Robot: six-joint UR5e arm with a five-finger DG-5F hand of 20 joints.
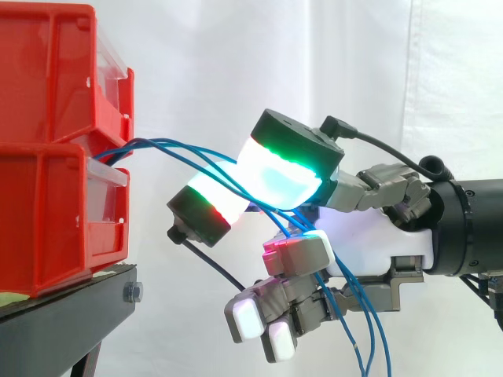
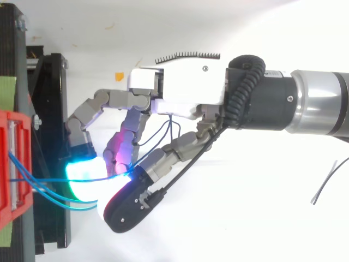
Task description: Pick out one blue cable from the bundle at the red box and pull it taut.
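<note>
**Hand closed round the blue cables just off the red bins**

Backdrop: a white curtain (image 1: 236, 63) hangs behind the red bins (image 1: 47, 157) and everything else in the side view.

Arm (image 2: 316, 103): lies level on the open side of the red bins, with its wrist pointing towards them.

Red bins: two are stacked one on the other, fronts facing the arm. They sit on a black stand (image 1: 71, 314), whose edge juts out just below the lower bin.

Hand (image 1: 377, 243): near the red bins and apart from them, at about the height of the lower bin. The fingers are curled, not spread. Two large fingertips (image 1: 275, 177) point towards the bins, the upper glowing green and cyan, the lower showing red, green and white. A smaller pad behind them glows red to magenta. The lowest pads glow white and are tucked in under the palm.

Blue cables (image 1: 174, 144): several thin strands leave the red bins at the seam between upper and lower bin. They arc away from the bins and run in between the two large fingertips, which close on them. Beyond the palm they hang loose, on the side away from the bins. I cannot tell whether one strand or several are pinched. In the top view one strand (image 2: 49, 179) runs nearly straight from the bins to the cyan pad, while the others bow out in a slack loop beside it.
</note>
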